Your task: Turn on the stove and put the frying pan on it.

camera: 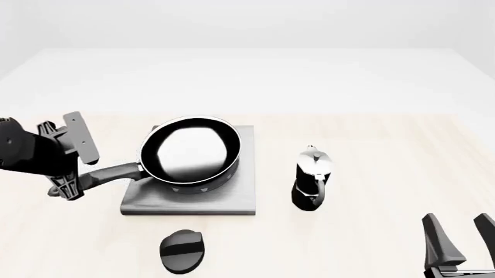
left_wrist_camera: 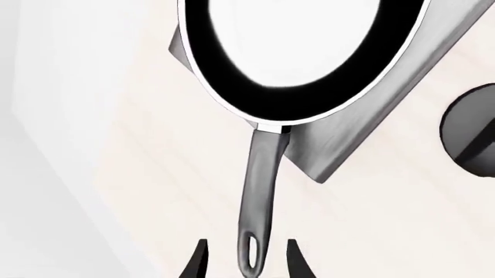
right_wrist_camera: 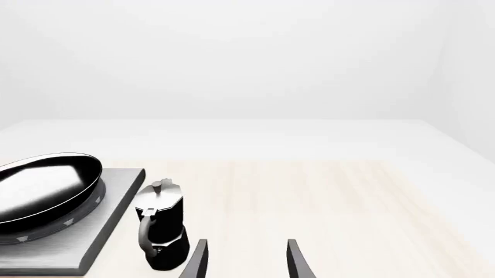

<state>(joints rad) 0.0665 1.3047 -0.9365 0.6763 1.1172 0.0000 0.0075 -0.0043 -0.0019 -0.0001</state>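
The pale wooden table (camera: 371,145) carries the stove (camera: 236,200), its separate knob (camera: 182,251) and the moka pot (camera: 312,176).

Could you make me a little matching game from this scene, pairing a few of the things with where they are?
Things:
1. frying pan
2. knob
3. moka pot
4. left end effector

Places:
A. on the table to the right of the stove
B. at the tip of the pan's handle
C. on the stove
D. on the table in front of the stove

Pairs: 1-C, 2-D, 3-A, 4-B

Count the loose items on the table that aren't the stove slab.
3: the frying pan on the stove, the moka pot right of it, the knob in front.
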